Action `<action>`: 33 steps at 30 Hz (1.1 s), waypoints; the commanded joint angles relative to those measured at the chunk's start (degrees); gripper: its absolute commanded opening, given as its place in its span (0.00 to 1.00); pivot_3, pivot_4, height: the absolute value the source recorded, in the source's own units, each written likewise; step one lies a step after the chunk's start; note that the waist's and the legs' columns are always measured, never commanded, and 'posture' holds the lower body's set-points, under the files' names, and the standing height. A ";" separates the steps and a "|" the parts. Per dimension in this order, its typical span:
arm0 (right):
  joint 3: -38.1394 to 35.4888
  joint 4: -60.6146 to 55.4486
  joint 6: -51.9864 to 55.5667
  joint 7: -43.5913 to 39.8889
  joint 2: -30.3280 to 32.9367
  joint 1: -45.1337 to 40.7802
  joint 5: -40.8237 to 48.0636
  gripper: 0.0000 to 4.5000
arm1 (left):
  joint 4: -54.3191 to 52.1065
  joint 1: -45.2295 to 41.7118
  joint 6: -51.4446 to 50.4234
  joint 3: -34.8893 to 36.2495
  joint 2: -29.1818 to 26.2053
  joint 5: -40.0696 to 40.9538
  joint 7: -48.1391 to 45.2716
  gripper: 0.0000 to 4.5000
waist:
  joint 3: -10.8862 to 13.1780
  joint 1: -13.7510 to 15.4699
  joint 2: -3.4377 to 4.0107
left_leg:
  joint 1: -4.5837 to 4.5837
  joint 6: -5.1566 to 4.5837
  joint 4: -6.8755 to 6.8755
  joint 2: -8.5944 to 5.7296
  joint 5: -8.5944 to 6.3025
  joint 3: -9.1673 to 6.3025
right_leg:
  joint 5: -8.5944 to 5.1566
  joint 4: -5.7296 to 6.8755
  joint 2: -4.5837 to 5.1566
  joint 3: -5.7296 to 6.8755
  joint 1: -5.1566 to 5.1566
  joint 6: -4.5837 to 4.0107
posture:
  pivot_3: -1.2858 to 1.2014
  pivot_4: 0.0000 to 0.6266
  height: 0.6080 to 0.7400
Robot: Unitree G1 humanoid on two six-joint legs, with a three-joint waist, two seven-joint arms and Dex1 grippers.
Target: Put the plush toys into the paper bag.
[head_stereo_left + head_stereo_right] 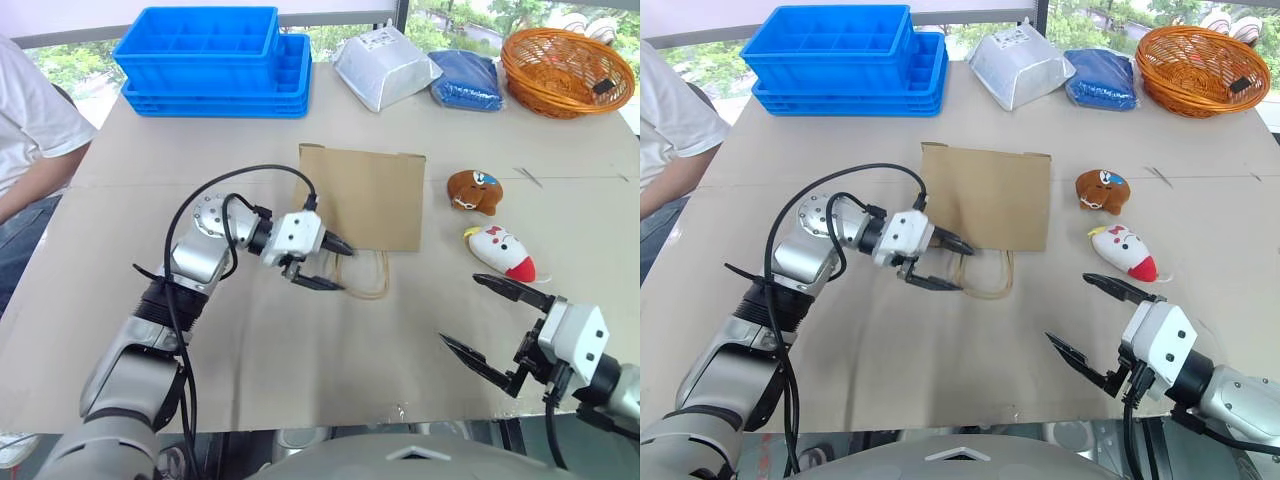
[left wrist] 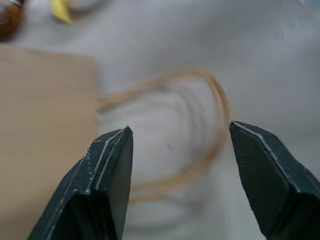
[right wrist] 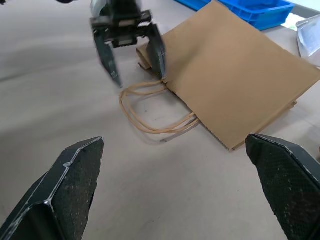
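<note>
Lab-like table (image 1: 120,330), stacked blue crates (image 1: 215,60)

Person's sleeve (image 1: 30,120) cut by frame edge, left of blue crates (image 1: 205,60). Wicker basket (image 1: 566,68) near right edge; small dark item inside too small to tell. Left wrist view: brown plush toy (image 2: 9,17) cropped at corner beyond paper bag (image 2: 45,130), bag handles (image 2: 200,130) blurred.
</note>
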State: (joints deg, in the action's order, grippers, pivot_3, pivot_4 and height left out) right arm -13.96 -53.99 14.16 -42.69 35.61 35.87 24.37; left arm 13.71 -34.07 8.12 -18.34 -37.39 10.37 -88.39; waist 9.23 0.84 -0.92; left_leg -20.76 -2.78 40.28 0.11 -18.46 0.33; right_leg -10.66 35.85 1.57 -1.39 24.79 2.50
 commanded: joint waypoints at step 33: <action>1.01 -4.41 -3.15 1.78 -1.65 5.83 -1.99 1.00 | 21.44 -9.29 26.20 0.85 5.04 -6.26 3.26 0.75 | -0.01 -0.07 -0.03 | 0.01 -0.06 0.00 -0.01 -0.03 0.03 | 0.01 0.00 0.01 -0.01 0.00 0.02 | 0.52 0.24 1.00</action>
State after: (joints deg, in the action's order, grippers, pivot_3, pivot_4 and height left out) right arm -12.77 -56.20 12.26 -40.94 34.13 41.40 22.09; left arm 35.14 -42.13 33.05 -18.54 -32.29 4.01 -85.85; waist 9.22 0.77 -0.94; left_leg -20.75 -2.84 40.29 0.10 -18.50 0.37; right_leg -10.65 35.85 1.58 -1.40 24.78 2.52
